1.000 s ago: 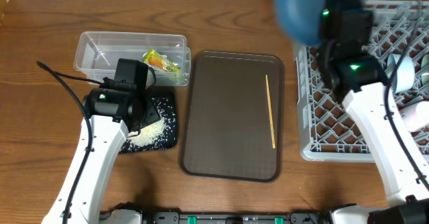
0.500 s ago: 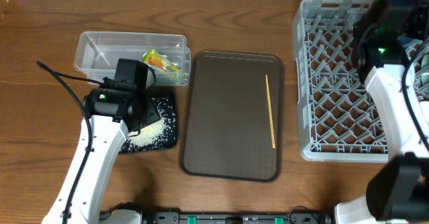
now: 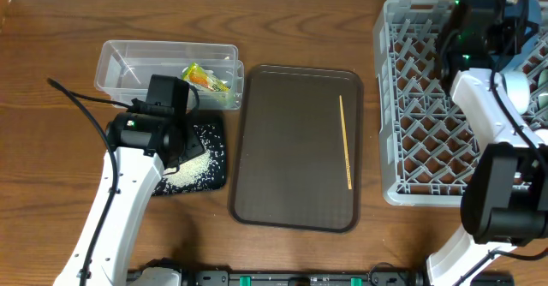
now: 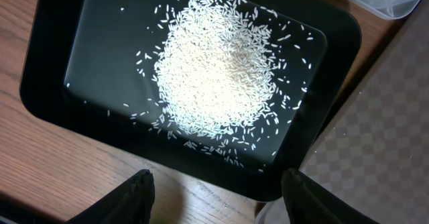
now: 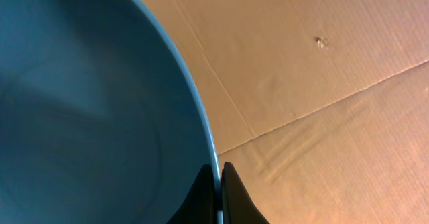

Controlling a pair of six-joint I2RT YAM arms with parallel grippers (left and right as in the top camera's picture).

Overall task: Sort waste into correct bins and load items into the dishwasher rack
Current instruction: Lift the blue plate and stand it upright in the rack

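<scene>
- Overhead — the dark-blue bowl-plate [image 3: 524, 29] has moved from the dishwasher rack's [image 3: 411, 106] left corner to its right side. The left arm [image 3: 141, 136] is unmoved.
- Left wrist — the left gripper [image 4: 218, 190], fingers apart, hangs over the rice [image 4: 221, 70] in the black tray [image 4: 53, 83].
- Right wrist — the right gripper [image 5: 216, 190] is clamped on the bowl-plate's rim.

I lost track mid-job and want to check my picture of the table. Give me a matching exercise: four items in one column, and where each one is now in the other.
Things
1. rice grains
2. snack wrapper
3. thin stick
4. dark-blue bowl-plate

Places
A. pinched at its rim by the right claw
B. in the clear tub
C. on the brown serving tray
D. in the black tray

Pairs: 1-D, 2-B, 3-C, 4-A
</scene>
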